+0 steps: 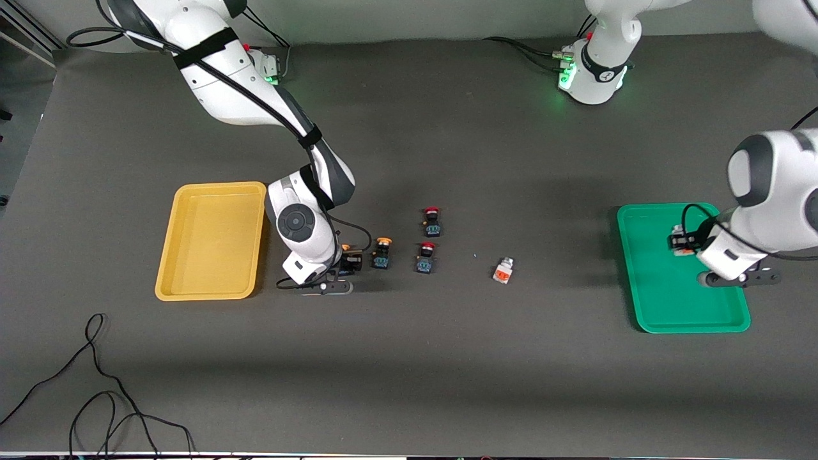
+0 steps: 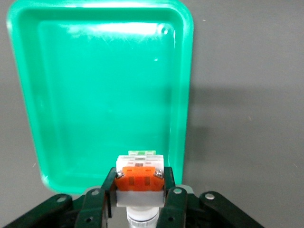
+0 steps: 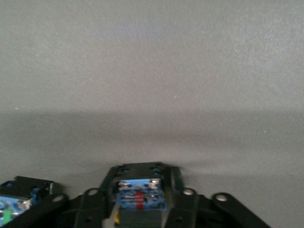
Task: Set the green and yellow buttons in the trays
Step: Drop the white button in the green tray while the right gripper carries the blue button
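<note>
My left gripper (image 1: 682, 241) is over the green tray (image 1: 664, 300), shut on a pale grey-white button with an orange-red block (image 2: 140, 189); the left wrist view shows the tray (image 2: 95, 95) below it. My right gripper (image 1: 348, 262) is low over the table beside the yellow tray (image 1: 211, 239), closing on a black-bodied button (image 3: 137, 197) with a blue label and a bit of yellow cap. A second black button with a yellow-orange cap (image 1: 382, 252) stands next to it. A second grey-white button with an orange block (image 1: 503, 270) lies mid-table.
Two black-bodied buttons with red caps (image 1: 432, 222) (image 1: 426, 257) stand mid-table, between the yellow-capped button and the grey-white one. Both trays hold nothing inside. Black cables (image 1: 96, 383) lie near the table's front edge at the right arm's end.
</note>
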Available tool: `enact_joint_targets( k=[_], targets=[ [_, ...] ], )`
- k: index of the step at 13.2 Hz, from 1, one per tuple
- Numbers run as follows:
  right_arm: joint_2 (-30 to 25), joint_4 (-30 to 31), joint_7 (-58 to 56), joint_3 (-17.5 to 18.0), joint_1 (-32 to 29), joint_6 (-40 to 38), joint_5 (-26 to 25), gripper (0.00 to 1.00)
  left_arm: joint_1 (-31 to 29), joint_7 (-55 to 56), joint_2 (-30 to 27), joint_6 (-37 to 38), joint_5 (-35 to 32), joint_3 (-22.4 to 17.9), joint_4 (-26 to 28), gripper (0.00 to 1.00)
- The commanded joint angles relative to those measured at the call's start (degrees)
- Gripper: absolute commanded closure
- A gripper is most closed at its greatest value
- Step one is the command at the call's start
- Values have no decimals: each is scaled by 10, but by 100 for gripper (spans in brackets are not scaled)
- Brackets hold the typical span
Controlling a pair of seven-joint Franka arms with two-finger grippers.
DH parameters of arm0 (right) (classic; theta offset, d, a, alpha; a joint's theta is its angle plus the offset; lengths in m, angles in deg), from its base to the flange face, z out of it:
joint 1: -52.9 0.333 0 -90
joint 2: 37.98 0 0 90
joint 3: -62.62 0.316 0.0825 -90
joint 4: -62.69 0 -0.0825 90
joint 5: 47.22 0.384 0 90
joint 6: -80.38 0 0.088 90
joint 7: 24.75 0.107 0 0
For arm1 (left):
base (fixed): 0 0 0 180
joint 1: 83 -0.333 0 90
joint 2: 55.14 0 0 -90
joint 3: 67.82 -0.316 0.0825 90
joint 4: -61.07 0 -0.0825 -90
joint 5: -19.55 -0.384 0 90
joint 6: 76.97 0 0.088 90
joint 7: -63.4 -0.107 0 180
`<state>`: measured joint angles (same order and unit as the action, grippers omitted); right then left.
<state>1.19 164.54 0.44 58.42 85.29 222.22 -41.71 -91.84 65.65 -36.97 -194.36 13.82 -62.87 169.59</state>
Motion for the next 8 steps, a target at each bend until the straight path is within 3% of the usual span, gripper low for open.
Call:
enact_joint_targets(
  k=[1,5,6,7,8],
  targets=[
    [-37,-8,9,-5,4,-56,7,100,-18,-6,54,-70,-10,6,2,87],
    [-132,-37,7,-18,-15,-240,21,100,-26,-5,108,-123,-17,4,3,86],
    [-157,-45,3,-21,-30,-295,34,100,-29,-5,114,-125,-17,4,3,80],
    [-184,-47,5,-27,-39,-334,38,100,-29,-5,118,-129,-17,4,3,68],
    [-212,-45,0,-47,-45,-363,38,100,-30,-5,121,-135,-17,4,3,45]
  ],
)
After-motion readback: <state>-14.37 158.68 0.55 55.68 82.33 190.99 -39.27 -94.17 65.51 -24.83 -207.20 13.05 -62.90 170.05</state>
